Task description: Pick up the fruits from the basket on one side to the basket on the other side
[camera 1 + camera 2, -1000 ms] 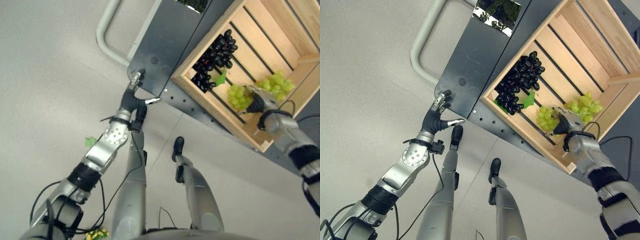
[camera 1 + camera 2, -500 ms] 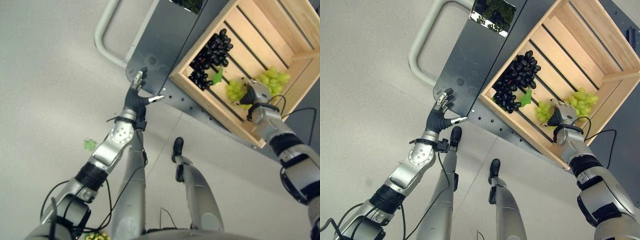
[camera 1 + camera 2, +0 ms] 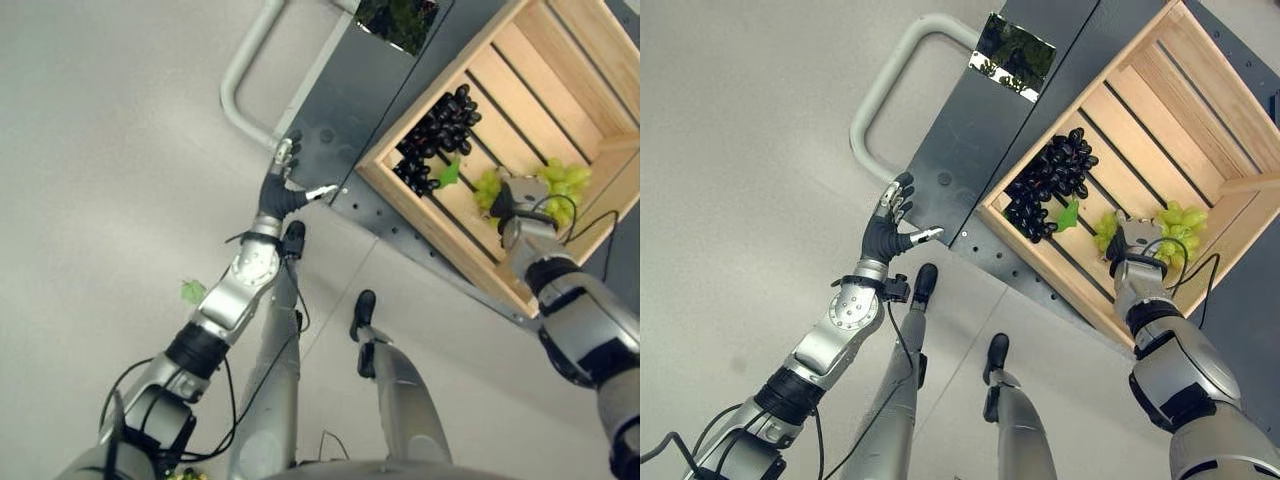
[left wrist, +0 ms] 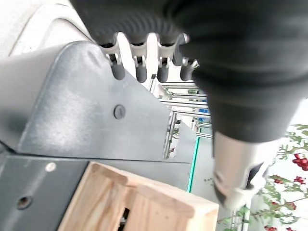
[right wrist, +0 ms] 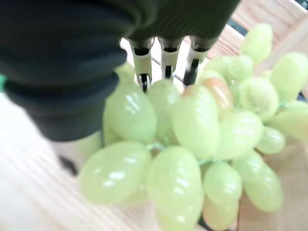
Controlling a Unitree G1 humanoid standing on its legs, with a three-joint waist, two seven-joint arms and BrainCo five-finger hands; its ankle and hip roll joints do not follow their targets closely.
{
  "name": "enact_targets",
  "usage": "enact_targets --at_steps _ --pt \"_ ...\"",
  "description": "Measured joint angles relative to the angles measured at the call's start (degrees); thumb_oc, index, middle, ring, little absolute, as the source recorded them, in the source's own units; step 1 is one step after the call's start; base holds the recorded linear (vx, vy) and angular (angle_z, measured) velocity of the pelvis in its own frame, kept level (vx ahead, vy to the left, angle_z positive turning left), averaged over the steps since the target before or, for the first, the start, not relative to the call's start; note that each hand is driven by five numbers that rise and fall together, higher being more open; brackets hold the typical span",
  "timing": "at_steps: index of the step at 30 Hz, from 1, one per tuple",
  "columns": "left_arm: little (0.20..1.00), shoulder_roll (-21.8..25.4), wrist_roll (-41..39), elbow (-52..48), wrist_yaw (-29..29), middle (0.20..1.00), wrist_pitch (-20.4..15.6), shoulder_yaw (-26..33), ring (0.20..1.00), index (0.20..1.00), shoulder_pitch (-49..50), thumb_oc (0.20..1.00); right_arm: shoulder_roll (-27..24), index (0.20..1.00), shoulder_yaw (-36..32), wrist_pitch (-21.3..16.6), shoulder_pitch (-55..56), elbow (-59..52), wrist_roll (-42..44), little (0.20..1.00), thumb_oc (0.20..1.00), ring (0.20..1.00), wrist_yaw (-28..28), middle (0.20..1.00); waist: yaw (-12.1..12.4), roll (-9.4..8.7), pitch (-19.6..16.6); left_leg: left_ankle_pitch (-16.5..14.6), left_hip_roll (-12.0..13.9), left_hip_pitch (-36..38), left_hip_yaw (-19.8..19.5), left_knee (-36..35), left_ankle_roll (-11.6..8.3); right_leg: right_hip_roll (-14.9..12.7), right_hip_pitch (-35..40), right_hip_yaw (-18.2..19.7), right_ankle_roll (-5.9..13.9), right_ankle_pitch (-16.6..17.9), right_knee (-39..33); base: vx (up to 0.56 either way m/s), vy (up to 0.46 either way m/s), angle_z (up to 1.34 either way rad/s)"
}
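1. Green grapes [image 3: 1172,222] lie in the wooden crate [image 3: 1200,95] at its 4 o'clock corner; likely light, soft and slippery, best cupped from beneath.
2. Right robot hand [image 3: 1132,243] rests on them, whether gripping I cannot tell.
3. Left robot hand [image 3: 889,226] is spread, empty.
4. Count: one green bunch, one black bunch [image 3: 1050,182].

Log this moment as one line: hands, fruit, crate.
right robot hand: on green grapes, fingers hidden | left robot hand: open, idle beside grey platform | dark grapes: in wooden crate
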Motion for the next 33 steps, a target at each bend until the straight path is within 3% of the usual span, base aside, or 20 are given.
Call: enact_targets --at_steps 10,16,24,28,30,33 --pt "1.0 -0.59 0.02 0.08 1.46 1.0 0.02 -0.49 1.0 1.0 -0.04 1.0 4.57 0.2 -2.93 0.13 2.26 -3.6 5.88 0.2 0.2 0.2 -3.34 0.2 -1.65 -0.16 -0.31 -0.03 0.57 0.65 0.08 0.06 -0.06 0.54 0.48 0.01 -0.38 -0.18 0.2 0.0 0.006 0.0" --pt "1.0 -1.81 0.01 0.37 2.68 1.0 0.02 -0.54 1.0 1.0 -0.17 1.0 5.27 0.2 -8.8 -4.5 5.39 -5.88 13.96 0.2 0.2 0.2 -5.68 0.2 -1.61 -0.15 -0.31 -0.21 0.61 0.87 0.19 0.02 -0.27 0.57 0.76 0.01 -0.63 -0.33 0.09 0.0 0.0 0.0" --pt "1.0 -1.63 0.0 0.89 3.31 1.0 0.02 -0.5 1.0 1.0 -0.03 1.0 5.97 0.2 -11.84 -7.53 8.27 -9.22 20.11 0.2 0.2 0.2 -7.37 0.2 -1.66 -0.13 -0.29 -0.33 0.63 0.88 0.14 0.0 -0.42 0.62 0.91 -0.17 -0.89 -0.5 -0.06 0.0 0.0 0.0" --pt "1.0 -1.43 -0.01 1.45 3.33 1.0 0.03 -0.39 1.0 1.0 0.42 1.0 6.58 0.2 -16.76 -9.89 12.67 -16.6 26.3 0.2 0.2 0.2 -6.82 0.2 -1.7 -0.06 -0.21 -0.32 0.63 1.07 0.22 0.0 -0.41 0.6 1.07 -0.14 -0.93 -0.53 -0.13 0.0 0.012 0.0" --pt "1.0 -1.54 -0.02 1.4 3.43 1.0 0.04 0.61 1.0 1.0 1.06 1.0 8.36 0.2 -22.53 -12.17 18.53 -25.32 31.56 0.2 0.2 0.2 -6.88 0.2 -1.63 0.0 -0.17 -0.3 0.6 1.3 0.37 0.01 -0.38 0.52 1.21 -0.12 -1.0 -0.57 -0.06 -0.02 0.044 -0.01" --pt "1.0 -1.41 -0.03 1.48 3.72 1.0 0.04 1.79 1.0 1.0 1.41 1.0 9.92 0.2 -24.66 -13.92 22.78 -32.44 34.47 0.2 0.2 0.2 -7.18 0.2 -2.21 0.6 0.36 -0.3 0.71 1.43 0.46 0.09 -0.38 0.58 1.24 -0.01 -1.06 -0.61 0.09 0.0 0.006 -0.02"
